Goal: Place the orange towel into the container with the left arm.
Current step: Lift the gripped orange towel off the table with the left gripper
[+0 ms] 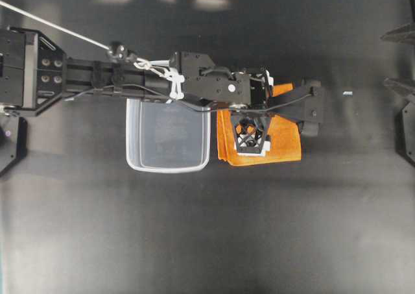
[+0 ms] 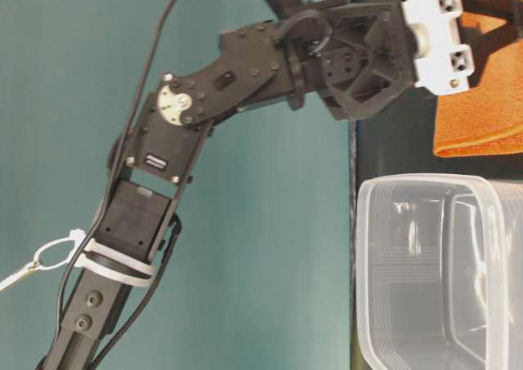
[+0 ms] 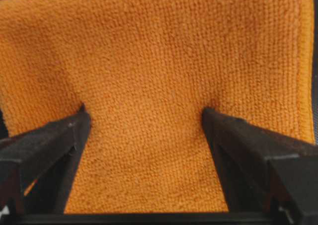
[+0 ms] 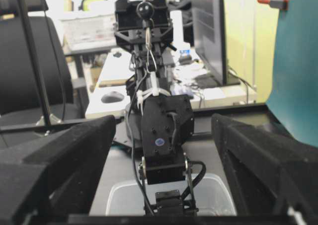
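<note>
You have a matte black work surface carrying one small white scrap. Behind it stands a teal backdrop wall, a black office chair and a dark computer monitor.

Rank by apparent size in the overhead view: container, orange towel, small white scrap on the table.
1. container
2. orange towel, partly hidden under the left gripper, so its lead over nothing is sure only against the scrap
3. white scrap
</note>
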`<control>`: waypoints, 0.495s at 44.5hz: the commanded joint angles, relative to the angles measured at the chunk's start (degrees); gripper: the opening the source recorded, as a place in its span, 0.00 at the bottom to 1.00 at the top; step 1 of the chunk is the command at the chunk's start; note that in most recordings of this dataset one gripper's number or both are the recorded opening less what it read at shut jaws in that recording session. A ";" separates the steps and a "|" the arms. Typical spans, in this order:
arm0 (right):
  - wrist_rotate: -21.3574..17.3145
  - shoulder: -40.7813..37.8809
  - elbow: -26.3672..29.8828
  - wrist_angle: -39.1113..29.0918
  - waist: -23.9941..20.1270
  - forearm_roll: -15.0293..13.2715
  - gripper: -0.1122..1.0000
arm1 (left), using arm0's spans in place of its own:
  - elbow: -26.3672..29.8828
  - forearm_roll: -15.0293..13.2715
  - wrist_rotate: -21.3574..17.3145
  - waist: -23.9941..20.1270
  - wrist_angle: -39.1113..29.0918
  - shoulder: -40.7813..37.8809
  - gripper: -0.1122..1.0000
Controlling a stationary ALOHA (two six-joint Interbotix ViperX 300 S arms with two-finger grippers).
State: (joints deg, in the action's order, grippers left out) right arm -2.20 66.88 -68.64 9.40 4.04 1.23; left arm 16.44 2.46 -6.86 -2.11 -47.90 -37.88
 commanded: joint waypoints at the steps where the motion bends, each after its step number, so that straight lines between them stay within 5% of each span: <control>1: -0.09 -0.35 0.88 0.62 0.09 0.18 0.78 | 0.35 0.18 0.00 0.09 0.26 0.00 0.90; 7: 0.00 -0.35 0.88 0.62 0.09 0.18 0.78 | 0.26 0.18 -0.35 0.18 0.26 0.09 0.83; 18: 0.00 -0.18 0.88 0.62 0.09 0.18 0.78 | 0.88 0.18 -0.53 0.44 -0.09 2.72 0.24; 22: 0.00 -0.18 0.79 0.62 0.09 0.18 0.78 | 1.14 0.18 -0.53 0.70 -0.44 5.27 0.15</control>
State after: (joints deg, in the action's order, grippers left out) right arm -2.20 66.97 -68.64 9.40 3.96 1.23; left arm 16.44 2.46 -7.47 -1.58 -48.16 -36.21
